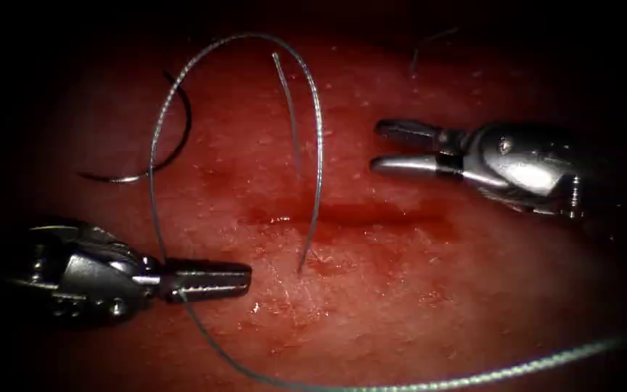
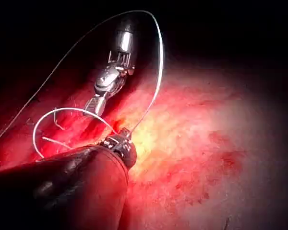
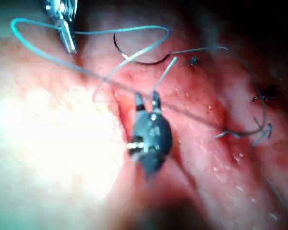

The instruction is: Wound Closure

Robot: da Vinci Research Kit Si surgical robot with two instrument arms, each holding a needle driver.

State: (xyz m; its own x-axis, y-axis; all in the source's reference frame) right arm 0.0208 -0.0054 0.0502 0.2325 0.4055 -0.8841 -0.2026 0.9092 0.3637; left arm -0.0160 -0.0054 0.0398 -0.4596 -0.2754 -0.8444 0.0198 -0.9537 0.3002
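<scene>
Two tools worked over the tissue [image 1: 400, 290]. The left tool [image 1: 208, 282], at eight o'clock in the endoscope view, had its jaws closed on the thread [image 1: 318, 145], gripped close by their base. From there the thread rose in a tall loop toward twelve o'clock and came down into the tissue at the cut [image 1: 357, 214], near the centre; another run of it swept off toward four o'clock. The right tool [image 1: 393, 149], at two o'clock, held nothing, its jaws parted and clear of the tissue. The needle [image 1: 175, 145] lay free on the tissue at ten o'clock, left of the cut, in no jaws and not in the tissue, with the loop crossing over it. A short cut end [image 1: 288, 109] stood inside the loop.

To my judgement, handling this well called for a steady hold on the thread, so the loop neither snagged the needle nor dragged at the cut, and for the free tool to take the thread squarely, not at the very tips.
</scene>
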